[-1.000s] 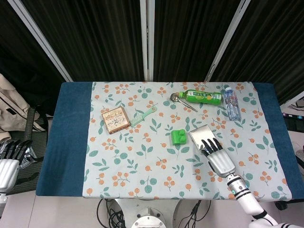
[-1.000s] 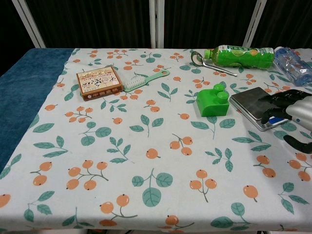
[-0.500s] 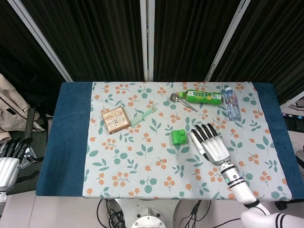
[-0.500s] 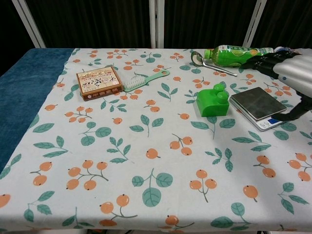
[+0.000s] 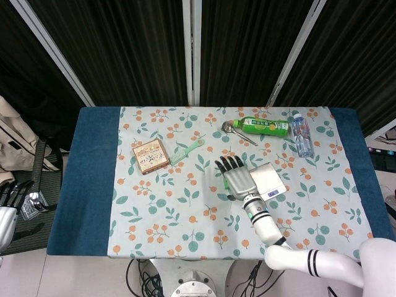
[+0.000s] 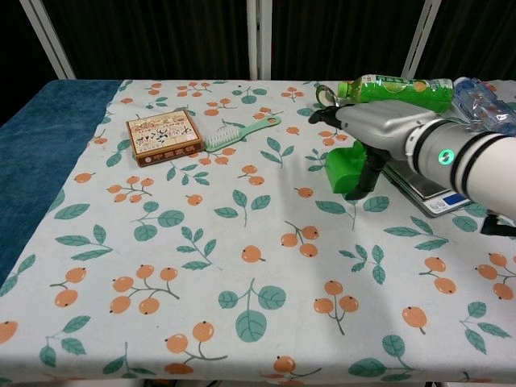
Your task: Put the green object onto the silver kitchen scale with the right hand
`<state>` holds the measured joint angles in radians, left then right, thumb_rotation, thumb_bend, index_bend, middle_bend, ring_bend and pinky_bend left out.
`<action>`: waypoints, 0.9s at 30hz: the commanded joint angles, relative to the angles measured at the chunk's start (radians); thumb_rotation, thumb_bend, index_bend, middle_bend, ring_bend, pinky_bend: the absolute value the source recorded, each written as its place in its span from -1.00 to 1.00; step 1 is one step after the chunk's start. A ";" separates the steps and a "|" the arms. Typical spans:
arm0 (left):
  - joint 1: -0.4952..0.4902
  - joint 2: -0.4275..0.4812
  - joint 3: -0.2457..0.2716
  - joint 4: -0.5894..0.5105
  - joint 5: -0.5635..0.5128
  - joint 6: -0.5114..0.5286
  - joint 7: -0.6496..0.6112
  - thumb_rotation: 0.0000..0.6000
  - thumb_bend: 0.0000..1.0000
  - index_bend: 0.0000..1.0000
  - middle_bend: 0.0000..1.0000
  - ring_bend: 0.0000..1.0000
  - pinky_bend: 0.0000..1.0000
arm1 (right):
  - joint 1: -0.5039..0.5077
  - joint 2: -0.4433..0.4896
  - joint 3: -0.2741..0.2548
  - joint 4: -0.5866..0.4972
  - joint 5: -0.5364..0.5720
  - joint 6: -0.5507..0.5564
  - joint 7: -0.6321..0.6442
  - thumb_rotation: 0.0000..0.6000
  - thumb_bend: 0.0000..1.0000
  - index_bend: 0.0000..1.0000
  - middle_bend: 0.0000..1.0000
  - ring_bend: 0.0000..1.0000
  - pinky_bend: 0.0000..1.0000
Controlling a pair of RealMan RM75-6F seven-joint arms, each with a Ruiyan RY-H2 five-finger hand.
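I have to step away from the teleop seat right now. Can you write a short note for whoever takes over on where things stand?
Right hand: above the green block, fingers spread, thumb down along the block's front; no clear grip yet.
Left hand: off the table at the far left, holding nothing.
Green block: on the tablecloth, just left of the silver kitchen scale.
Scale: platform bare.
Done: right hand brought to the block.
Left: grip the block, lift it, set it on the scale's platform, release.

Right hand [image 5: 237, 179] covers most of the green block [image 6: 347, 170] from above; any contact is unclear. Scale [image 6: 419, 184] partly hidden by the arm. Left hand [image 5: 8, 204] is cut off at the frame's left edge.
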<state>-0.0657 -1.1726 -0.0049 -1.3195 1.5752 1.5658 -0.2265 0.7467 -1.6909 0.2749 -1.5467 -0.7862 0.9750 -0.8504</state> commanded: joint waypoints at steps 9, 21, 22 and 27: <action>0.010 -0.003 -0.001 0.023 0.002 0.016 -0.034 1.00 -0.88 -0.87 -0.81 -1.00 -0.96 | 0.094 -0.088 -0.001 0.063 0.194 0.126 -0.148 1.00 -0.86 -1.00 -0.82 -1.00 -1.00; 0.007 -0.008 -0.003 0.031 0.006 0.013 -0.037 1.00 -0.88 -0.87 -0.81 -1.00 -0.96 | 0.105 -0.056 -0.021 0.049 0.263 0.136 -0.135 1.00 -0.73 -1.00 -0.44 -0.67 -1.00; 0.007 -0.007 -0.003 0.029 0.005 0.013 -0.035 1.00 -0.88 -0.87 -0.81 -1.00 -0.96 | 0.106 -0.057 -0.020 0.050 0.262 0.136 -0.129 1.00 -0.72 -1.00 -0.35 -0.59 -1.00; 0.007 -0.002 -0.004 0.021 0.002 0.010 -0.030 1.00 -0.88 -0.87 -0.81 -1.00 -0.96 | 0.106 -0.066 -0.032 0.072 0.223 0.147 -0.091 1.00 -0.51 -0.98 -0.02 -0.32 -1.00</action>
<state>-0.0584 -1.1746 -0.0087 -1.2978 1.5774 1.5763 -0.2572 0.8528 -1.7536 0.2467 -1.4804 -0.5548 1.1195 -0.9489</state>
